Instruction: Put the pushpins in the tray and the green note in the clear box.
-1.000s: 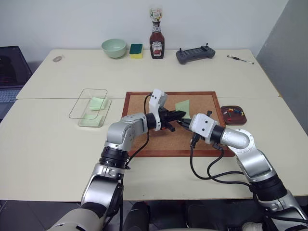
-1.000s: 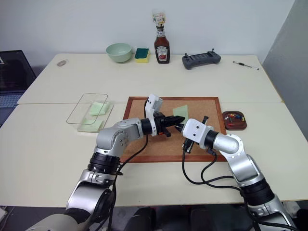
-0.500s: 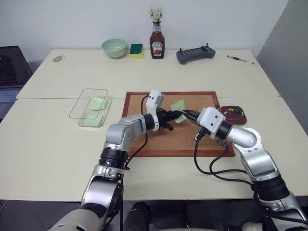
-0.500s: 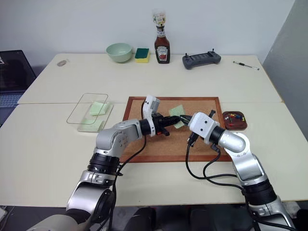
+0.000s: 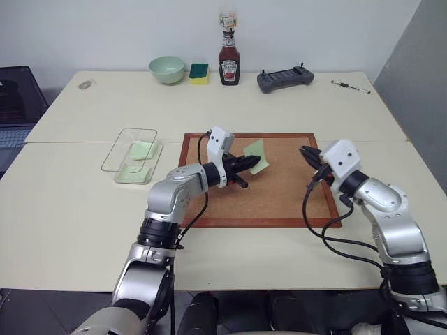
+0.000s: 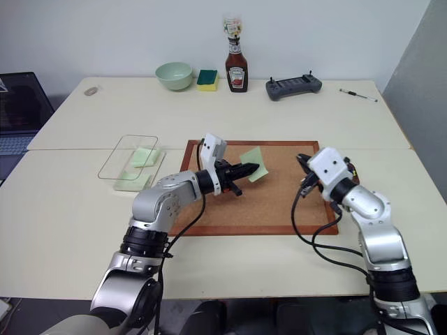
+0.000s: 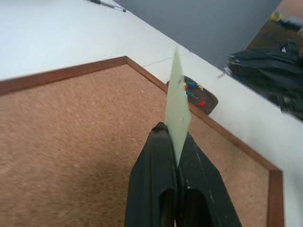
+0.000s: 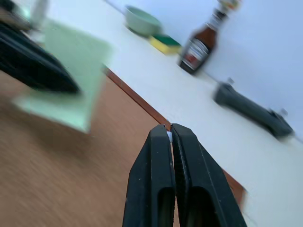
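Black fingers of the left gripper (image 5: 257,163) are pressed together on one edge of the green note (image 5: 255,150), which stands up off the corkboard (image 5: 279,199) above its far half; lifted clear like this, it looks ready to be carried to the clear box (image 5: 130,155), which lies on the surface just off the corkboard's left side with pale green slips already inside. The right gripper (image 6: 302,161) has its fingers closed too, over the corkboard's right edge; whether they hold a pin I cannot tell. The tray (image 7: 197,96) with the pushpins (image 7: 191,89) sits just beyond that right edge. Well behind the corkboard stands a ketchup bottle (image 5: 228,64); its label is unreadable.
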`<action>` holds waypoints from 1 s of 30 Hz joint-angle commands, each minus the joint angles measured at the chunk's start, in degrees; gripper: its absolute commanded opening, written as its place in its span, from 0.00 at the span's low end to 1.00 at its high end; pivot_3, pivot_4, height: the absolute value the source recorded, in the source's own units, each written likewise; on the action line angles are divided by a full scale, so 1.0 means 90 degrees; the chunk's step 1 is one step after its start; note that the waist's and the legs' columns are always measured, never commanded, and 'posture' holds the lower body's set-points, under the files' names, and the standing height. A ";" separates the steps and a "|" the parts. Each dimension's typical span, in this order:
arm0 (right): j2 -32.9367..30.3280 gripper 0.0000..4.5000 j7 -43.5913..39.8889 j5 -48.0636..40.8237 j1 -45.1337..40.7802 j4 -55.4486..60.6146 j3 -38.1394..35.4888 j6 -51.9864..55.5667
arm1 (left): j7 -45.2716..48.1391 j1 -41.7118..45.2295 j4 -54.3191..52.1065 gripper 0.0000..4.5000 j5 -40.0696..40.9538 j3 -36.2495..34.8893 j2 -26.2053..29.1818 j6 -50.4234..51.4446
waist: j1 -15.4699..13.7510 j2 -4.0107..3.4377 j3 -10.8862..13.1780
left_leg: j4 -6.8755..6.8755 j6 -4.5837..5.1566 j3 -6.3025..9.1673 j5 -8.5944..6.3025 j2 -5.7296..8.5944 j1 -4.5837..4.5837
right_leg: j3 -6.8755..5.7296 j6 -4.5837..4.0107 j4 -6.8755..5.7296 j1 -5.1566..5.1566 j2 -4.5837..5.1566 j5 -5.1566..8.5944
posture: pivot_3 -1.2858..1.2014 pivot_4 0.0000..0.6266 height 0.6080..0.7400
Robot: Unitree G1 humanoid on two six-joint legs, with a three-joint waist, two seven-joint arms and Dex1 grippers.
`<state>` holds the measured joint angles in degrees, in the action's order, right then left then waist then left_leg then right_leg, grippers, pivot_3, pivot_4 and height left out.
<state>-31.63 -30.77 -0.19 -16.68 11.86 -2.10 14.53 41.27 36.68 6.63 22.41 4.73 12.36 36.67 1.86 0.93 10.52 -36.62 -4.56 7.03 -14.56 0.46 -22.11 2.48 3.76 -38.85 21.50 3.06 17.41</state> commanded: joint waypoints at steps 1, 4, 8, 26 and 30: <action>-0.0543 0.00 0.0277 0.0589 0.0090 -0.0359 -0.0223 -0.0025 | 0.0010 -0.0153 -0.0664 0.00 -0.0001 0.0116 0.0029 -0.0143 | -0.0003 0.0001 0.0001 | -0.0001 0.0000 -0.0002 0.0000 0.0002 0.0000 | 0.0002 0.0000 0.0000 -0.0001 0.0002 0.0000 | 0.52 0.24 1.00; -0.0740 0.00 0.0374 0.0864 -0.0011 -0.0801 -0.0084 -0.0154 | 0.0027 -0.0243 -0.0861 0.00 -0.0053 0.0221 0.0066 -0.0229 | 0.0004 0.0001 0.0000 | -0.0003 0.0001 -0.0005 0.0000 0.0002 0.0001 | 0.0004 0.0001 -0.0002 -0.0001 0.0003 0.0000 | 0.52 0.24 1.00; -0.0781 0.00 0.0549 0.1152 -0.0317 -0.1603 0.0123 -0.0359 | 0.0068 -0.0306 -0.1024 0.00 -0.0060 0.0332 0.0087 -0.0282 | 0.0032 0.0001 0.0000 | -0.0003 0.0001 -0.0010 0.0000 -0.0003 0.0006 | 0.0007 0.0001 -0.0003 -0.0002 -0.0001 0.0000 | 0.52 0.24 1.00; -0.0687 0.64 0.0576 0.0934 -0.0682 -0.2280 0.0016 -0.0281 | 0.0080 -0.0390 -0.1112 0.00 -0.0057 0.0379 0.0162 -0.0348 | 0.0009 0.0001 0.0001 | -0.0005 0.0001 -0.0010 0.0000 -0.0001 0.0004 | 0.0007 0.0001 -0.0002 -0.0003 0.0000 0.0000 | 0.52 0.24 1.00; -0.0704 0.83 0.0592 0.0895 -0.0663 -0.2194 -0.0034 -0.0155 | 0.0087 -0.0356 -0.1035 0.00 -0.0089 0.0393 0.0147 -0.0399 | 0.0010 0.0001 0.0001 | -0.0005 0.0001 -0.0010 0.0000 -0.0001 0.0004 | 0.0007 0.0000 -0.0002 -0.0003 0.0000 0.0000 | 0.52 0.24 1.00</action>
<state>-37.63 -25.97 8.31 -22.16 -10.47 -0.60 12.85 41.85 32.91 -1.67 21.66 8.12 13.75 34.53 1.95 0.94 10.52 -36.66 -4.56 6.94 -14.56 0.45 -22.07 2.54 3.76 -38.87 21.47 3.06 17.41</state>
